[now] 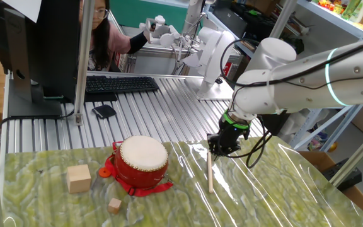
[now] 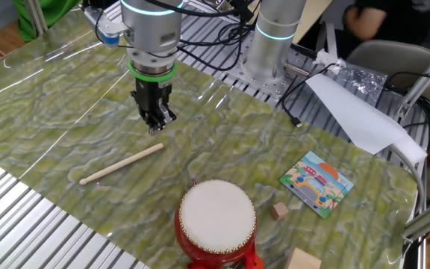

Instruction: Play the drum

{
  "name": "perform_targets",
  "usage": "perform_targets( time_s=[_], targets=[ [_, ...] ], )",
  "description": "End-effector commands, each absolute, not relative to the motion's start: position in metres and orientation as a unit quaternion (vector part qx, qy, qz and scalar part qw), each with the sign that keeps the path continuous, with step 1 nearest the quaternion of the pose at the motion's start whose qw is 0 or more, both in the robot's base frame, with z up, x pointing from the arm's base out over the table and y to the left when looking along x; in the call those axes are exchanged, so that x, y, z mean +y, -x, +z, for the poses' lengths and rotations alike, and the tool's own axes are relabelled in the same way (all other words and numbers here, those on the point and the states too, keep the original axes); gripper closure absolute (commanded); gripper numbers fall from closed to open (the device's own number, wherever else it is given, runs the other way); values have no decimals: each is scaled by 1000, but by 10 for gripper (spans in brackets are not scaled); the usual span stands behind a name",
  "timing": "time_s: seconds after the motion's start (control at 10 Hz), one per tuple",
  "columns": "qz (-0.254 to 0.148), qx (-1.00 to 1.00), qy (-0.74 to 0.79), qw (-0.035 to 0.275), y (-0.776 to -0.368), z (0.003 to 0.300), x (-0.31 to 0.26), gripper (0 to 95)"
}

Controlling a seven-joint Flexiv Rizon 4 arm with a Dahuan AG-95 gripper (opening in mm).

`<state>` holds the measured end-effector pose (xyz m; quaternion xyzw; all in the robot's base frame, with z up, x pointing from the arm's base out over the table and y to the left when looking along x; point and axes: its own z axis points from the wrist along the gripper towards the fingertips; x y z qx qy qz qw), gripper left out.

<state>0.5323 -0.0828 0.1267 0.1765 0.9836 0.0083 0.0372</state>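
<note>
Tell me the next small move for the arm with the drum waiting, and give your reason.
Probably open the gripper and lower it onto the near end of the wooden stick. The gripper is shut, holds nothing, and hangs well above that end, while the stick lies flat on the green mat. The drum stands apart and untouched, so the stick likely has to be picked up first.

Red drum (image 1: 142,162), cream head; green marbled mat (image 2: 66,112).
</note>
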Motion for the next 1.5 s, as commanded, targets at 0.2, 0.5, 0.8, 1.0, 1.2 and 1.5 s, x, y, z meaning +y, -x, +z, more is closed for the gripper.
perform_targets(
  time_s=[0.2,0.5,0.8,1.0,1.2,1.5],
  targets=[
    [9,983,-178,37,-532,122,-84,950],
    [21,983,-176,39,-533,117,-85,950],
    [21,975,-215,40,-533,116,-85,950],
    [16,973,-225,44,-533,116,-85,950],
    [14,971,-235,44,-533,116,-85,950],
    [15,974,-221,44,-533,106,-87,950]
  ],
)
